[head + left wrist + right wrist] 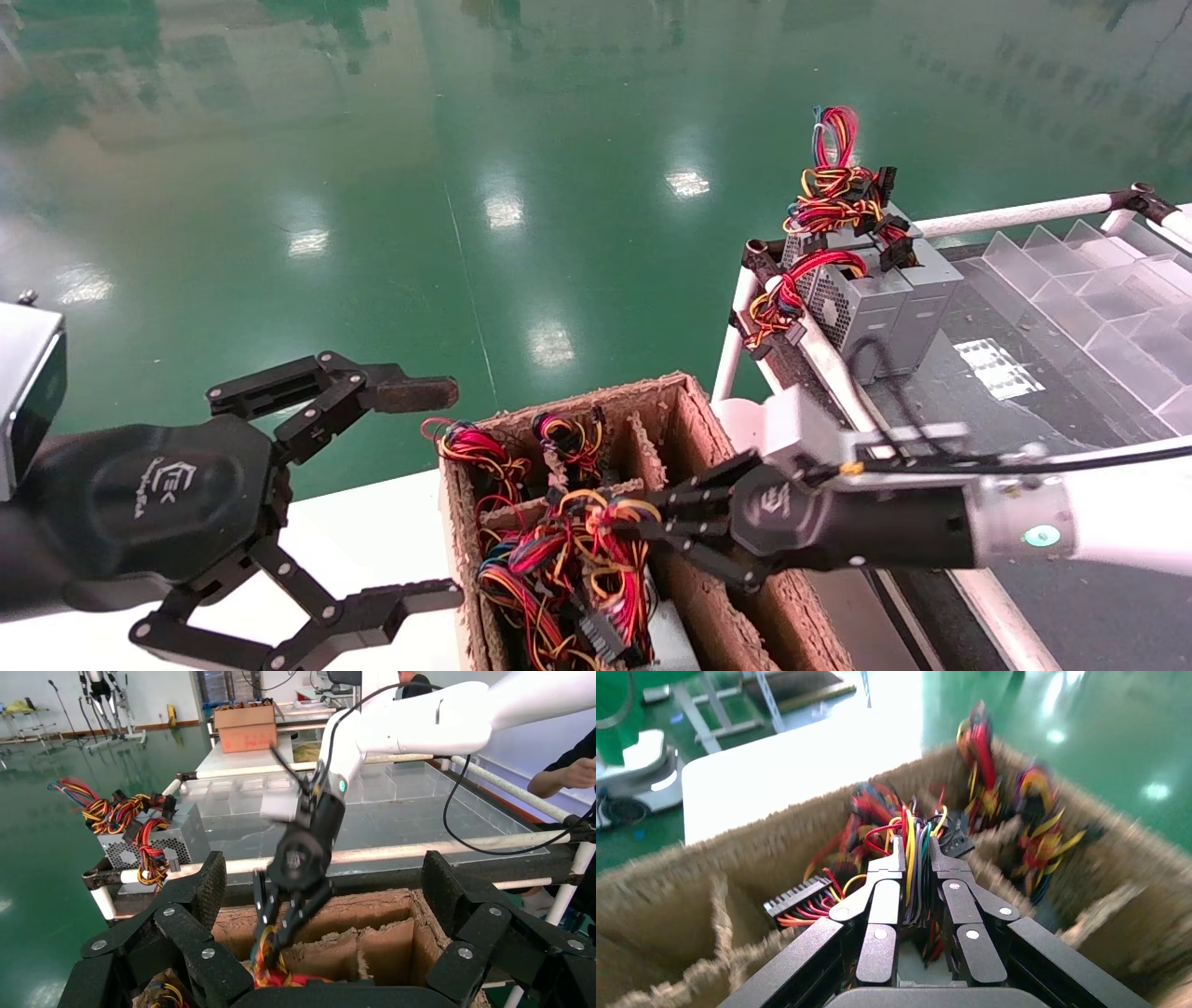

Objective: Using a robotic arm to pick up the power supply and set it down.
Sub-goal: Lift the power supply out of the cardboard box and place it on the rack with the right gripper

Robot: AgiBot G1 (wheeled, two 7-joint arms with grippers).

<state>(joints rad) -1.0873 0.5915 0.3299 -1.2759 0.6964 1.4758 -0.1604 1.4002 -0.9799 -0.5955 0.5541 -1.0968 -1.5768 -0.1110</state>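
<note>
Right tool (917, 855) pinched on the red-yellow-black wire bundle (912, 881) of a power supply down in the brown divided cardboard box (684, 410) — wires prob. the only reachable handle. Left tool (424, 494) spread wide, idle beside box.

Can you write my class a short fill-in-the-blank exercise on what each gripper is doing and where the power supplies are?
1. The right gripper is shut on a bundle of ____ inside the cardboard box.
2. The left gripper, beside the box, holds nothing and is ____.
3. Two power supplies stand on the ____ to the robot's right.

Missing words: wires; open; table
</note>
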